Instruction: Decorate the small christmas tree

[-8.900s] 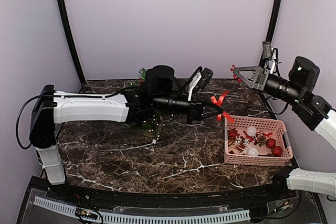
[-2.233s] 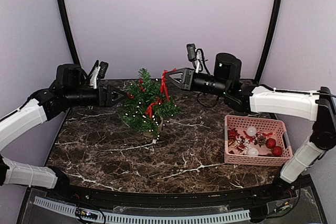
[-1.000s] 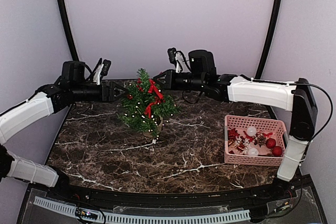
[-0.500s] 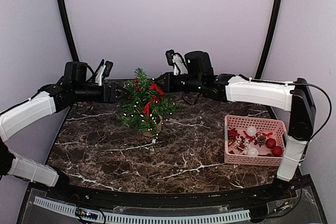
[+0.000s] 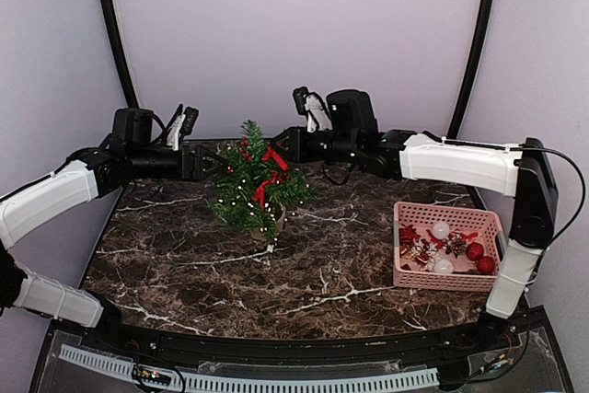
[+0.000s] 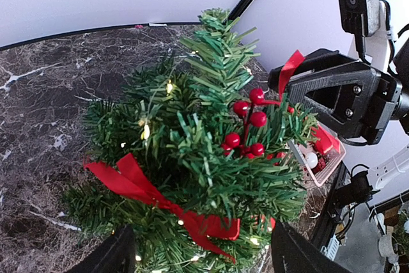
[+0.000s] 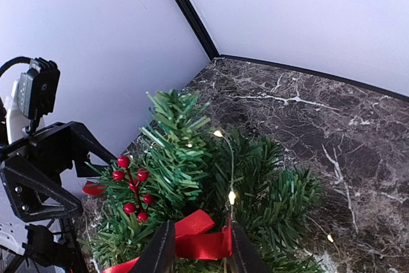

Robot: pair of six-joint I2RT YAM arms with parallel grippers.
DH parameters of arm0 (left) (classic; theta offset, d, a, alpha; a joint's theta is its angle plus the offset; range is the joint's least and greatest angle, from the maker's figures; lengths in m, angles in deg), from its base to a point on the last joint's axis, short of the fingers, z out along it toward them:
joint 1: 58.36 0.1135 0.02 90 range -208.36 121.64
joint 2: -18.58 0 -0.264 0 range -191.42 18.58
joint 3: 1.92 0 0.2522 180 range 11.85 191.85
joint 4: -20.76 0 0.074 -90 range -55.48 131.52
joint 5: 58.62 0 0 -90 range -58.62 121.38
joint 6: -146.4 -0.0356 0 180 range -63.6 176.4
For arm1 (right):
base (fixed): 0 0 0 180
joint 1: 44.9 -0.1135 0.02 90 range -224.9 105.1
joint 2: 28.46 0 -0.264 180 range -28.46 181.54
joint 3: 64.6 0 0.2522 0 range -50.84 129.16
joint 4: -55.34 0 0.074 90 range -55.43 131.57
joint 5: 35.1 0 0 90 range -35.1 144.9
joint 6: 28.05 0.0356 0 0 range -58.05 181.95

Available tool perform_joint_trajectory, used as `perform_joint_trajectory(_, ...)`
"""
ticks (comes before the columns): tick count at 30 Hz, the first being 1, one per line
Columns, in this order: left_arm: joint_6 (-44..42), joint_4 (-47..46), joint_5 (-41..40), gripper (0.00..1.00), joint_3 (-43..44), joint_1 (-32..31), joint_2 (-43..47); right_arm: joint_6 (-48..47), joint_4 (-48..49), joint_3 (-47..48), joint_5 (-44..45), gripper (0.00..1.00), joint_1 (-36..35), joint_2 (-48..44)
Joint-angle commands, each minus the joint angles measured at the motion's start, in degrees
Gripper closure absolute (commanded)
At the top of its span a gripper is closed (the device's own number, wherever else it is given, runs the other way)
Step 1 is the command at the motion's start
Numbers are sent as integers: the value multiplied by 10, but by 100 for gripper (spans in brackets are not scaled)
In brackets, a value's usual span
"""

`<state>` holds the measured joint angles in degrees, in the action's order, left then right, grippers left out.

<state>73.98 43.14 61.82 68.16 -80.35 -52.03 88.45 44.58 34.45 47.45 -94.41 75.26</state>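
Jaws of the right gripper (image 7: 200,225) stand slightly parted around the red ribbon (image 7: 208,245) on the small christmas tree (image 5: 250,186), upright near the middle of the table (image 5: 350,283), with the left gripper (image 6: 203,249) gaping beside it, so backing straight out should avoid snagging.

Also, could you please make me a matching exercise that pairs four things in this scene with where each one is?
1 small christmas tree
2 pink basket
3 red ribbon
4 red berries

A on a stem in the upper branches
B right side of the table
C between left gripper and right gripper
D at the right gripper's fingertips

Pairs: 1-C, 2-B, 3-D, 4-A
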Motion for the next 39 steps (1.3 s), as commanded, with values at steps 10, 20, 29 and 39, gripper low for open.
perform_joint_trajectory(10, -9, -7, -6, 25, 7, 4, 29, 0, 15, -44, 27, 56, -5, -70)
perform_joint_trajectory(20, -14, -9, -50, 24, -9, 4, 65, -4, 20, -67, 43, 25, -6, -101)
perform_joint_trajectory(29, -5, -25, -122, 20, 1, 4, 105, -18, 14, -119, 121, 5, -3, -179)
perform_joint_trajectory(39, -49, -88, -171, 12, 82, 68, -35, -25, 23, -193, 131, 1, 116, -195)
